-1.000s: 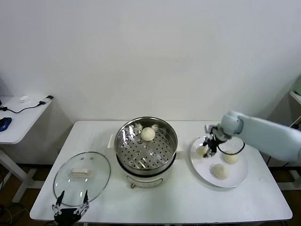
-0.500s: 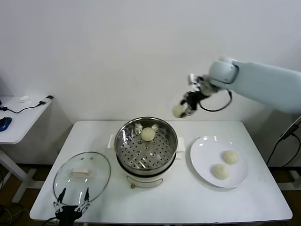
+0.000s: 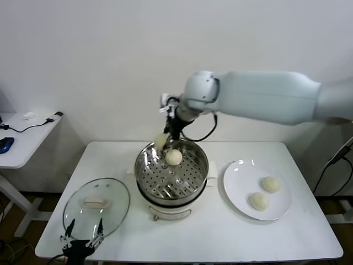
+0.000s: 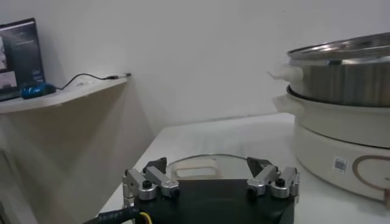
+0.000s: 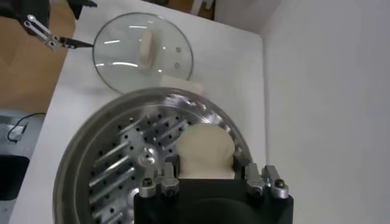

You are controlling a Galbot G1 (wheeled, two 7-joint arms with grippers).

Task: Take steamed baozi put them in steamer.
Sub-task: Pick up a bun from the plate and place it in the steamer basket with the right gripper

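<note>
head view shows the right gripper (image 3: pixel 163 138) up over the back rim of the steamer (image 3: pixel 171 172). its fingers are squeezed on a bun (image 3: pixel 160 140), and the bun hangs just above the rim. one more bun (image 3: pixel 174 157) sits on the holey tray inside the steamer, near the back. two buns (image 3: pixel 270 184) lie on the white plate (image 3: pixel 236 187) to the right of the steamer, close to each other but not touching.

from the right wrist, the held bun (image 5: pixel 206 151) fills the gap between the fingers (image 5: pixel 168 180), with the tray below it.

the glass lid (image 3: pixel 96 201) lies flat on the table (image 3: pixel 220 232), left of the steamer. the left gripper (image 3: pixel 81 242) waits at the near edge of the table, just by the lid. its fingers (image 4: pixel 146 184) are spread wide and hold nothing.
</note>
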